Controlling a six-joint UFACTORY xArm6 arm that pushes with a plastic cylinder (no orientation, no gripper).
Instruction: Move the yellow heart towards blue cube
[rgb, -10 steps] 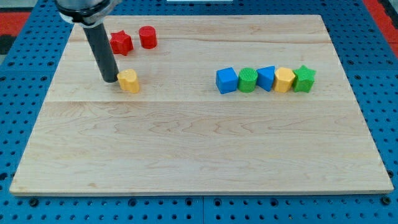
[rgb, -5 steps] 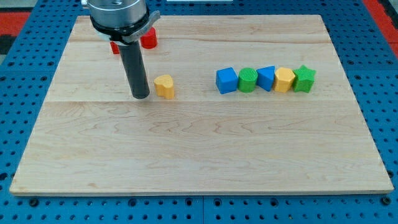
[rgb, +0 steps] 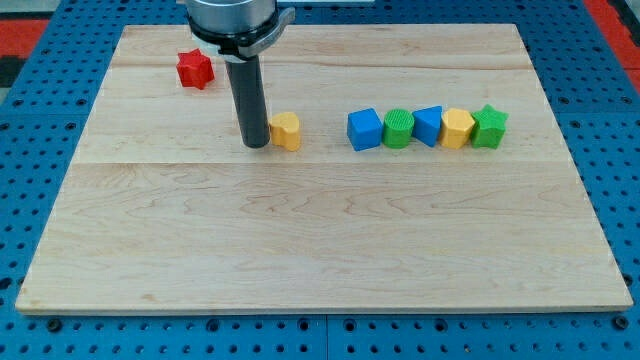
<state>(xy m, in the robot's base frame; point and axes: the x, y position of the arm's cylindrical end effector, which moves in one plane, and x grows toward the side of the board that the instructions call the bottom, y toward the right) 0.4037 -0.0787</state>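
Eight blocks on the board, my tip against one.
Two blue, two green, two yellow, two red; my tip (rgb: 257, 143), an upright clawless rod, touches the yellow heart (rgb: 286, 131) from its left, blue cube (rgb: 365, 129) right.

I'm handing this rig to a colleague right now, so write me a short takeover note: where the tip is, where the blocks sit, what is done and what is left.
My tip is down on the board, against the view's left side of the yellow heart.
The blue cube lies to the view's right of the heart, at the left end of a row of five blocks; a bare gap separates the two.
A red block sits apart near the view's top left.
Done: heart and tip are lined up with the cube.
Left: probably keep pushing toward the view's right until the heart nears the cube.
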